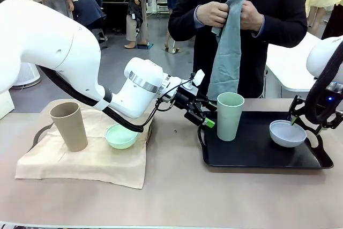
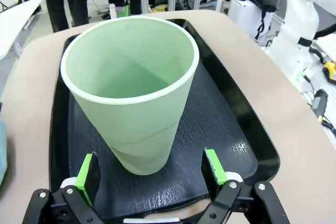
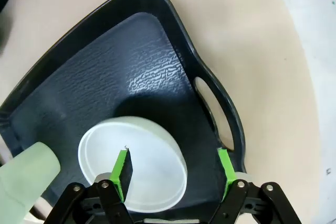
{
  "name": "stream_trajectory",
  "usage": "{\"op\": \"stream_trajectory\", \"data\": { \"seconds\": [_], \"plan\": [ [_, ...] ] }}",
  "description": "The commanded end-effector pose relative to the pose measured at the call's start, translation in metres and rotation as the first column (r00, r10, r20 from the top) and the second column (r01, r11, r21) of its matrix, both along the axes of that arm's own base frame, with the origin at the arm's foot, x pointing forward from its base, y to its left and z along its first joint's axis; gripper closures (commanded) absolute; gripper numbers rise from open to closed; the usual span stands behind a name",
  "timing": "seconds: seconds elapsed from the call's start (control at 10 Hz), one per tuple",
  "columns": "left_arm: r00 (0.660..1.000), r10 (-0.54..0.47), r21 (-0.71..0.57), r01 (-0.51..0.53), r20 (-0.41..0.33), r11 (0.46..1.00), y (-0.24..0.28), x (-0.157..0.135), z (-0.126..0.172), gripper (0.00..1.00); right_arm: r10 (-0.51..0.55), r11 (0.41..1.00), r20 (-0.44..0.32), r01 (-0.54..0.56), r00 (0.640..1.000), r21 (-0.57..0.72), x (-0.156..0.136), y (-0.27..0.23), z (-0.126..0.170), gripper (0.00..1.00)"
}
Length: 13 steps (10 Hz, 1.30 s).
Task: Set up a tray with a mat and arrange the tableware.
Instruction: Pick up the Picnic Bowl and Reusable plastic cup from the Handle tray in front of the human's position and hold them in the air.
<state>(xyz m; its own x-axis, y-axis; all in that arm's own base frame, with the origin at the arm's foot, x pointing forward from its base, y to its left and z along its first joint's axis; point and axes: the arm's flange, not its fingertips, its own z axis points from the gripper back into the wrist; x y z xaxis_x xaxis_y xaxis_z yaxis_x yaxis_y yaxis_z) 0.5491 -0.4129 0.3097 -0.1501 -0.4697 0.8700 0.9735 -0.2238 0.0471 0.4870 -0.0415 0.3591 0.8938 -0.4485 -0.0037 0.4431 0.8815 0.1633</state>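
The tray (image 1: 257, 156), black with a pebbled floor and loop handles, lies on the table (image 1: 177, 197) toward the robot's right and holds two pieces of tableware. The green cup (image 1: 230, 115) stands upright near the tray's left end, and the left wrist view looks down into it and finds nothing inside. The white bowl (image 1: 287, 133) sits on the tray floor toward the right end, well apart from the cup, and it too holds nothing. The left gripper (image 1: 206, 117) is just beside the green cup with its jaws spread wide; in the left wrist view the green pads (image 2: 87, 171) stand on either side of the cup's base without touching it, so the cup is released. The right gripper (image 3: 173, 174) hangs over the white bowl with one pad (image 3: 122, 170) inside the bowl and the other outside its wall, the jaws apart and not pressing the rim, so it grips nothing. On the robot's left a beige cloth (image 1: 86, 159) is spread over a second tray, of which a dark handle shows, and on it stand the tan cup (image 1: 69, 126), upright, and the mint bowl (image 1: 121, 135) just beside the left arm. Across the table a person's hands (image 1: 213, 13) clench a grey-green mat (image 1: 228, 52) that hangs down in front of them.
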Motion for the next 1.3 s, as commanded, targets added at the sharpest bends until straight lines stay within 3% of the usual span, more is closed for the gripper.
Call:
{"op": "stream_trajectory", "data": {
  "seconds": [0.0, 0.4, 1.0, 1.1, 1.2],
  "plan": [
    [1.0, 0.015, -0.002, -0.015, -0.001, 1.0, -0.007, 0.007, -0.004, 0.0, 0.013, 1.0, 0.007, -0.013, 1.0, -0.028, 0.012, 0.001, -0.007, 0.19],
    [1.0, 0.01, 0.001, -0.01, -0.002, 1.0, -0.036, 0.016, -0.015, 0.0, 0.048, 0.998, -0.01, -0.048, 0.999, -0.046, 0.016, 0.008, -0.032, 0.19],
    [0.999, -0.036, 0.018, 0.036, -0.024, 0.999, -0.062, 0.014, -0.018, 0.0, 0.074, 0.997, 0.001, -0.074, 0.997, -0.014, 0.015, 0.006, -0.042, 0.19],
    [0.999, -0.04, 0.012, 0.04, -0.012, 0.999, -0.061, 0.013, -0.019, 0.0, 0.081, 0.997, -0.001, -0.081, 0.997, -0.011, 0.015, 0.005, -0.042, 0.75],
    [0.999, -0.045, 0.006, 0.045, -0.003, 0.999, -0.061, 0.013, -0.019, 0.28, 0.085, 0.996, -0.005, -0.085, 0.996, -0.007, 0.015, 0.005, -0.042, 0.78]
  ]
}}
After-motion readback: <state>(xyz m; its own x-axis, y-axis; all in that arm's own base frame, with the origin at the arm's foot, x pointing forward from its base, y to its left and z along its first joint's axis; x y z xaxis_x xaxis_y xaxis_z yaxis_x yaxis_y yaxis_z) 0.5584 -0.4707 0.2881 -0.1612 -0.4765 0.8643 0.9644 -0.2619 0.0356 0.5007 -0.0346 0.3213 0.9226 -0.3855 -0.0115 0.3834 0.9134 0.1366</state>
